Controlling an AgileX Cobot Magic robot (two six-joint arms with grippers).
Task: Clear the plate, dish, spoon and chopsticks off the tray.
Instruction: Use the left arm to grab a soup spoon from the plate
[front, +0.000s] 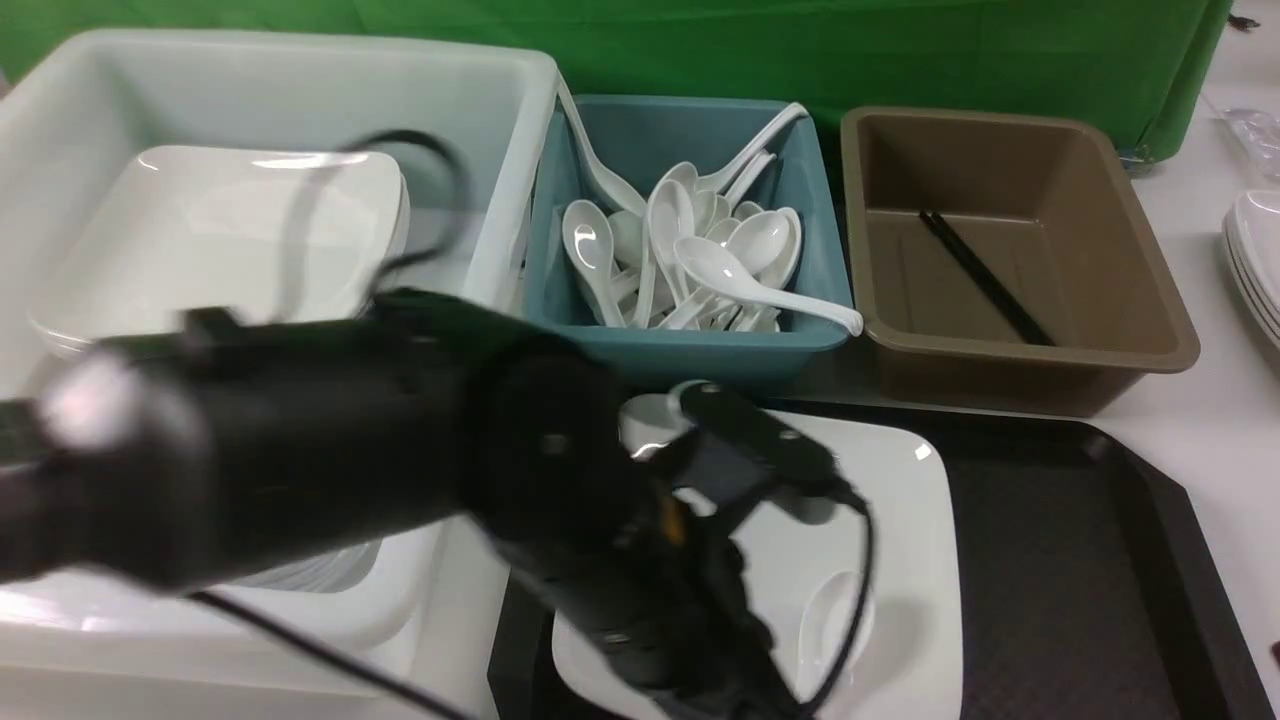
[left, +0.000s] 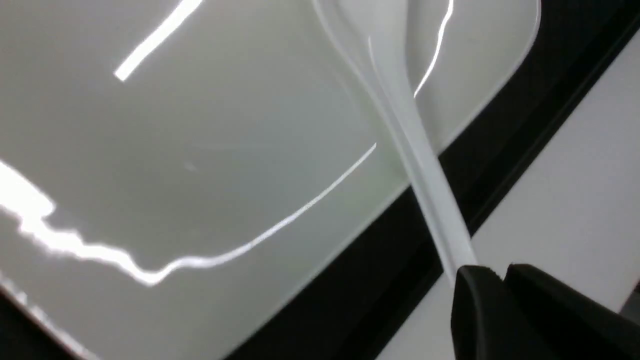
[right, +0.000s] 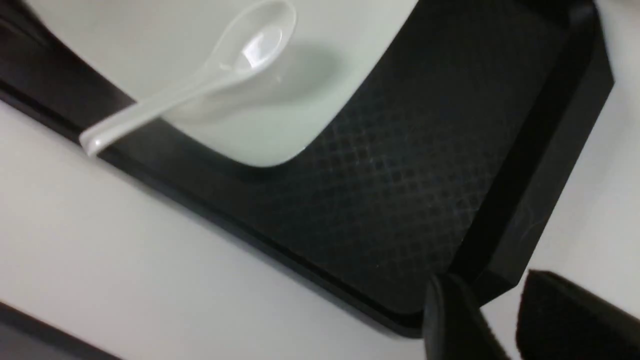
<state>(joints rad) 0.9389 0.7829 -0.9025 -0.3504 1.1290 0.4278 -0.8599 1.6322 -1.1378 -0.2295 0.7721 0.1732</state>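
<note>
Currently my left gripper (left: 500, 274) sits at the handle end of the spoon (left: 420, 165), which overhangs the tray (left: 350, 280) rim at 6 o'clock, an easy pinch. I can't tell whether it is gripping or only touching. The spoon's bowl rests on the plate (left: 200, 150). My right gripper (right: 495, 292) hangs clear, jaws apart, empty.

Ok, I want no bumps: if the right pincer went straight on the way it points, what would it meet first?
Most likely the corner rim of the tray, just beyond the open right pincer; depth is unclear, so it may pass above.
</note>
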